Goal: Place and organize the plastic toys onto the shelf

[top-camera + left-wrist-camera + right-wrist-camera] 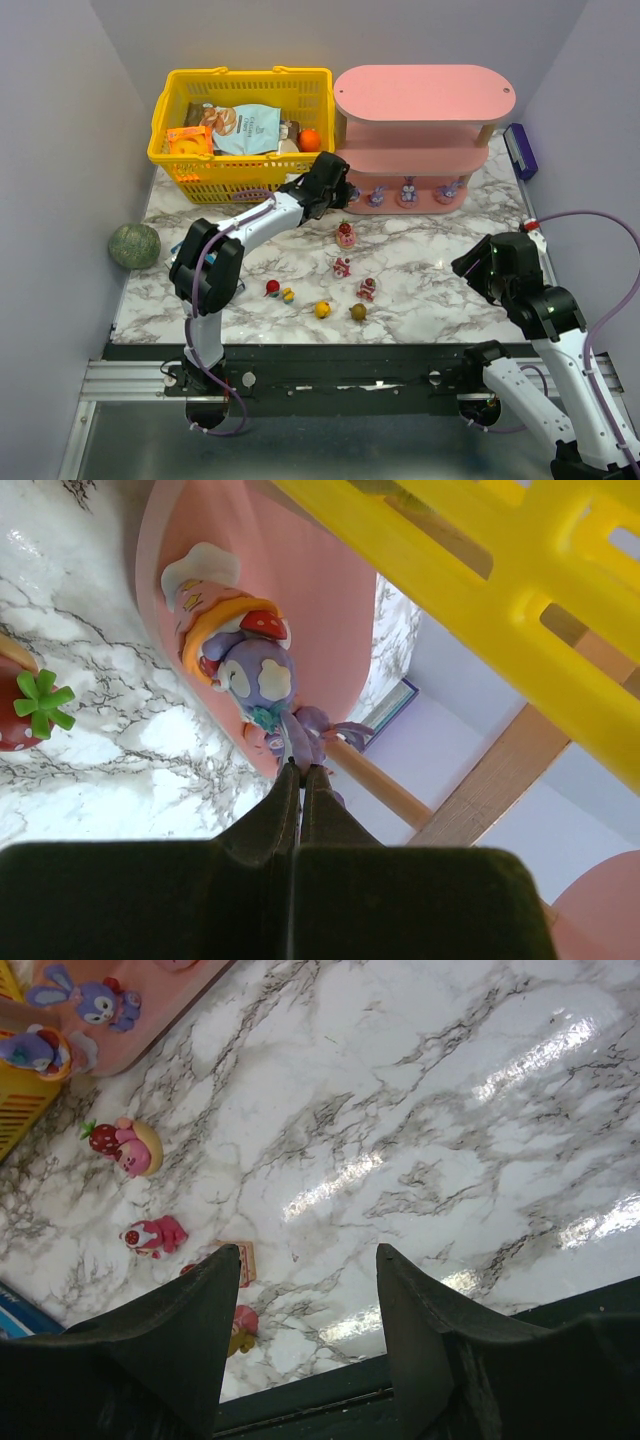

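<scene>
Left gripper jaws are pressed shut, tips touching a purple bunny toy on the shelf's bottom board, with the yellow basket close alongside. Right gripper gapes wide and empty over the bare marble table. Loose toys lie to its left. Print on the packets is too small to read.

3 strawberry toys, 4 round toys, 4 bunnies

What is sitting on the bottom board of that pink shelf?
Three purple bunny figurines stand along the shelf front; a fourth figurine sits at the left end, at the tips of the shut left gripper. The upper boards and that arm cover whatever is farther back.
</scene>
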Robot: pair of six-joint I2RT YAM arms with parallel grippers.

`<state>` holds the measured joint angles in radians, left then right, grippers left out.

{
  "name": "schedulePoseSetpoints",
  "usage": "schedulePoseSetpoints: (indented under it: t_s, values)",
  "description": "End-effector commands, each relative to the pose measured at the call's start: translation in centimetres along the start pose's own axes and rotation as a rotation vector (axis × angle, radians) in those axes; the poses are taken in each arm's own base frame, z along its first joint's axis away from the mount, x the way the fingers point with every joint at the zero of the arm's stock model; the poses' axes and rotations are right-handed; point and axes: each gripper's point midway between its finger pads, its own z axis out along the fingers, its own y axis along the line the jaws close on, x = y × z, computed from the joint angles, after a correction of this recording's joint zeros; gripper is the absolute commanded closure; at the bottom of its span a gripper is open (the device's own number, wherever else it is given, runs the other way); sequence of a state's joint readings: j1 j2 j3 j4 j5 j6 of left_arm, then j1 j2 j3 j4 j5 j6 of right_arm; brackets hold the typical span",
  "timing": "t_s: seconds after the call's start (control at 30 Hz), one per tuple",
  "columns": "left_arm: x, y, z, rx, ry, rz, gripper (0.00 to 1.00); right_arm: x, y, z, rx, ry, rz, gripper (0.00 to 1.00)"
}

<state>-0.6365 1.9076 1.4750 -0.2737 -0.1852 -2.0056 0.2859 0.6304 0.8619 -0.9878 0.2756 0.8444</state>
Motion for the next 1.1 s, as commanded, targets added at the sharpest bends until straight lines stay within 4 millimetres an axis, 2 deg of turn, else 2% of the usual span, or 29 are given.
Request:
schedulePoseSetpoints:
  t_s: [0.0,0.43,0.6,0.7,0.8,1.07]
  values:
    - [-0.8,-2.5,-0.5,0.057,0.018,-0.317,1.00,-0.3,-0.6,0.4,0.028,-0.021,-0.003,0.36]
    - [0.2,-1.4,0.8,0.051,0.092,-0.359,0.98,-0.2,-0.7,0.4,0.031,-0.022,-0.002,0.36]
    - [0.2,-1.6,0.5,0.054,0.094,-0.364,0.91,-0.2,-0.6,0.5,0.031,-0.019,-0.002,0.36]
    - [0.1,-1.7,0.4,0.056,0.088,-0.364,0.89,-0.1,-0.7,0.5,0.031,-0.017,-0.002,0.36]
    - [-0.1,-2.1,0.0,0.064,0.074,-0.361,0.99,-0.2,-0.6,0.5,0.029,-0.020,0.000,0.36]
    - [-0.2,-2.7,-0.7,0.078,0.071,-0.364,1.00,-0.1,-0.7,0.5,0.030,-0.018,0.000,0.36]
